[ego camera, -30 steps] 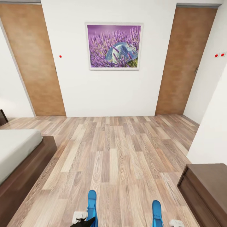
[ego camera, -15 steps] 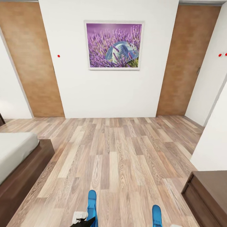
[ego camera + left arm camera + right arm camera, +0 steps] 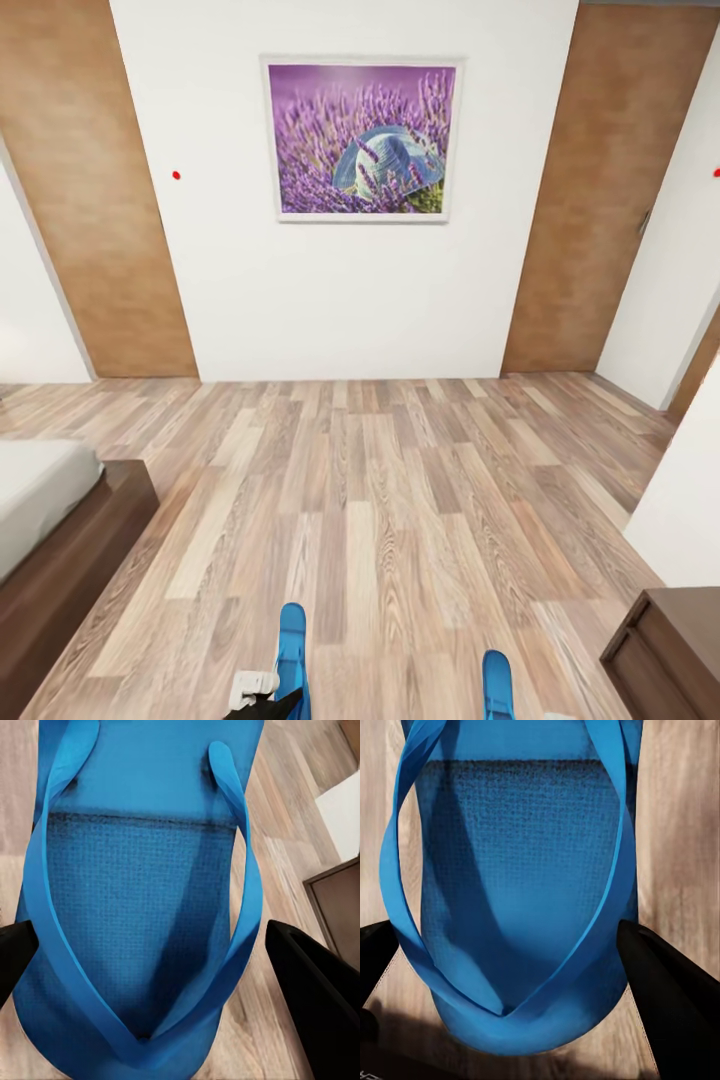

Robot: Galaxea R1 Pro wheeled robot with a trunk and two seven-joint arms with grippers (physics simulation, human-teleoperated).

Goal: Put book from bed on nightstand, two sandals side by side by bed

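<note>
My left gripper (image 3: 161, 952) grasping one sandal (image 3: 142, 885), my right gripper (image 3: 510, 960) grasping the other sandal (image 3: 521, 877), bed (image 3: 45, 530) corner at floor (image 3: 380, 500) left edge, dark cabinet (image 3: 670, 650) cut off at right, framed picture (image 3: 360, 137) between doors.

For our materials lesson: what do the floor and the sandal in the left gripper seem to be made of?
The floor looks like matt wood plank or laminate: staggered boards with grain. The sandal looks like blue foam or rubber, judging by its fine grid-textured footbed and smooth flexible straps.
</note>
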